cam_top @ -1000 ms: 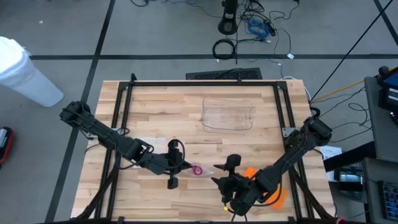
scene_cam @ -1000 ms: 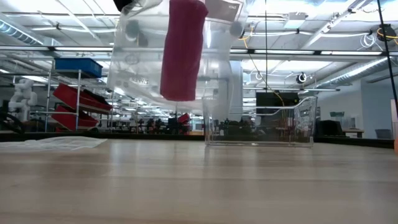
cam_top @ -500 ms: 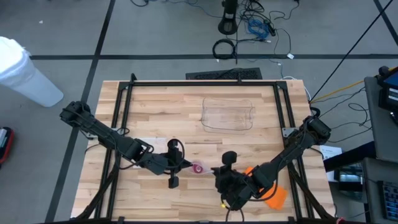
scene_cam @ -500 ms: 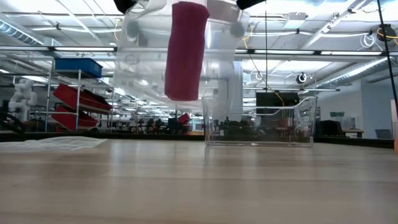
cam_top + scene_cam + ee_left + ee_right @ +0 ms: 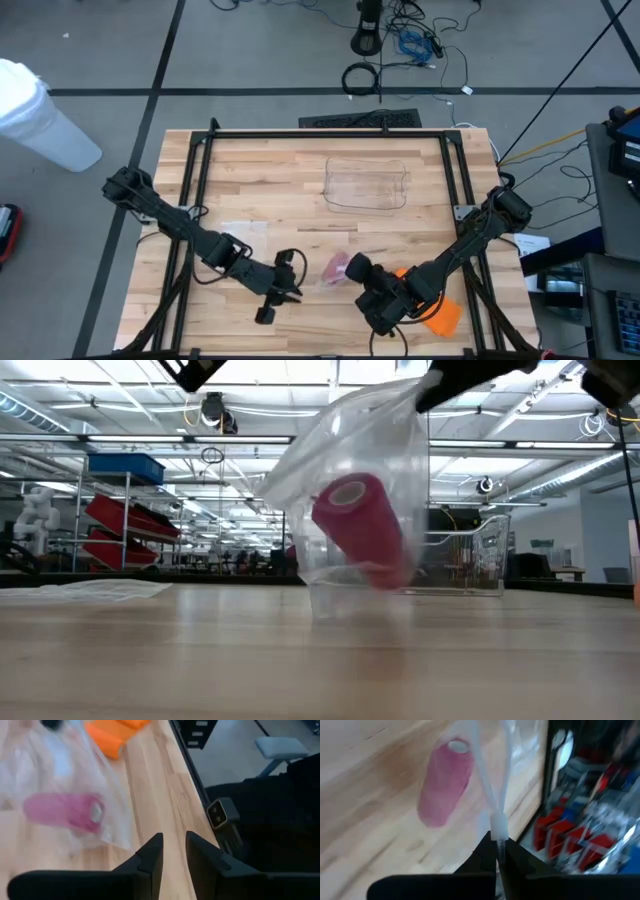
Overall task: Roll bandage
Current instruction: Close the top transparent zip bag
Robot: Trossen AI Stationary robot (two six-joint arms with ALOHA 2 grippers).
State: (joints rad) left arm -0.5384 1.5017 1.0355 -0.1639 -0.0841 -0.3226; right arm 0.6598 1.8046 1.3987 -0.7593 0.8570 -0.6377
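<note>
bandage (image 5: 362, 530): rolled, inside the clear bag (image 5: 352, 460)
right hand (image 5: 497, 851): pinching bag's edge
left hand (image 5: 172, 854): narrowly parted, empty
left: handed bag to right hand

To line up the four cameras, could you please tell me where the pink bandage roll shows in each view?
High view: pink bandage roll near the table's middle, between the two grippers.
Low view: centre, inside the clear plastic bag.
Left wrist view: picture's left, inside the bag.
Right wrist view: upper middle, behind the bag edge pinched by the right gripper.
Shared landmark: the bag around the roll.
</note>
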